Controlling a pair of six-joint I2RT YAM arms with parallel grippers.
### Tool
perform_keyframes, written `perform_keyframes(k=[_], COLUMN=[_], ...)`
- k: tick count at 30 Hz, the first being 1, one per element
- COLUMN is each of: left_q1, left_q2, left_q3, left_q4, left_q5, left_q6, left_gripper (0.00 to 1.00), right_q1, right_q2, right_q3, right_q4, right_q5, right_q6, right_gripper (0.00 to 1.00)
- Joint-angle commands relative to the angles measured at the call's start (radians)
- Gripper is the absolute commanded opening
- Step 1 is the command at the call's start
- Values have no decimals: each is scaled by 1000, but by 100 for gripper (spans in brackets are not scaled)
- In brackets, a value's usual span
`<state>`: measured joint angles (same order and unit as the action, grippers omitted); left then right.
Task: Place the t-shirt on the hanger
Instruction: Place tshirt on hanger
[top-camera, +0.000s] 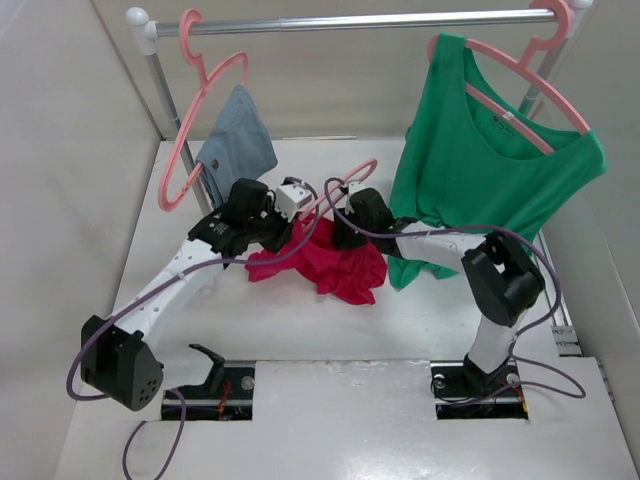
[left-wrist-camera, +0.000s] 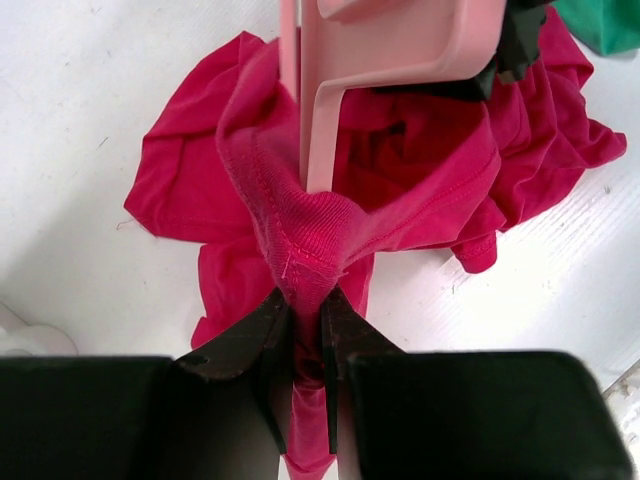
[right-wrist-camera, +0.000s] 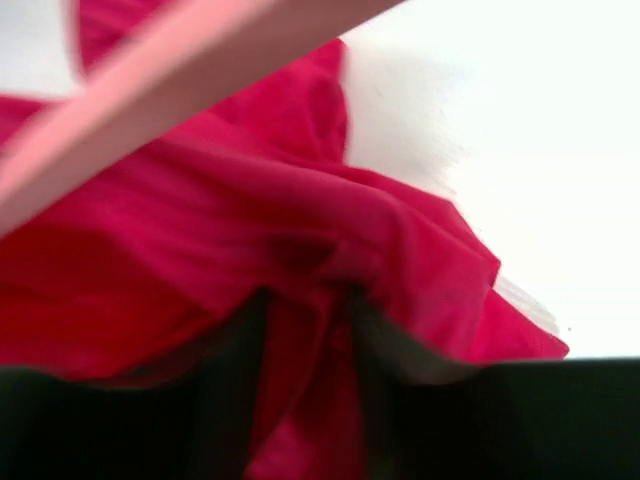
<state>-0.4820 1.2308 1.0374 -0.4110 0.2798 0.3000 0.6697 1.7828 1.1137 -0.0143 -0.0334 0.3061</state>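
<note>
The crimson t-shirt (top-camera: 330, 262) lies bunched on the table between my two grippers. The pink hanger (top-camera: 345, 185) lies across it, its rounded end pointing to the far right. My left gripper (top-camera: 283, 222) is shut on the t-shirt's ribbed collar (left-wrist-camera: 310, 240), and the hanger's arm (left-wrist-camera: 318, 120) runs into that collar. My right gripper (top-camera: 348, 235) is closing on a fold of the t-shirt (right-wrist-camera: 300, 260), with the hanger's pink arm (right-wrist-camera: 180, 70) blurred above it. No white label shows.
A rail (top-camera: 360, 20) spans the back. A pink hanger with blue-grey denim (top-camera: 235, 140) hangs at its left. A green top (top-camera: 480, 170) on another pink hanger hangs at right, its hem just beside the right arm.
</note>
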Motion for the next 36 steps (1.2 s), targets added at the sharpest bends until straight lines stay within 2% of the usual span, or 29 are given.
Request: perform_keyframes(k=[1,2,3,9,14,18,20,22,25,29,32,36], left_q1=[14,29,39,54,54,63,63,63,63,34,16,-13], left_q2=[-50,-50,-50,-82,-155,-186,-186,-174,-108,-18,44,67], left_q3=[-4,-4,-4,-36,-74,-96,-105,-105,-114,-70,-19,41], left_q4=[43,32,23,-21,-103,-186,-212,-212,-167,-144,-153,-164], left_q5=[15,15,30,111,206,289,300,248,149,-11,-27,25], left_q6=[-18,-18,-18,123,368,502,527,527,490,444,444,488], left_gripper=[0,0,0,0,0,0,0,0,0,0,0,0], right_q1=[4,-8,-27,-114,-252,-352,-405,-433,-423,-339,-282,-216], right_q2=[29,20,-18,-189,-339,-414,-433,-465,-529,-577,-588,-545], right_q3=[19,0,-46,-140,-207,-252,-252,-261,-247,-181,-137,-94], right_q4=[-15,-15,-15,-26,-58,-79,-91,-92,-102,-137,-171,-171], right_q5=[53,82,99,184,193,184,173,161,151,151,107,-49], right_q6=[50,60,73,102,111,93,70,38,-42,-177,-264,-357], right_gripper=[34,23,1,0,0,0,0,0,0,0,0,0])
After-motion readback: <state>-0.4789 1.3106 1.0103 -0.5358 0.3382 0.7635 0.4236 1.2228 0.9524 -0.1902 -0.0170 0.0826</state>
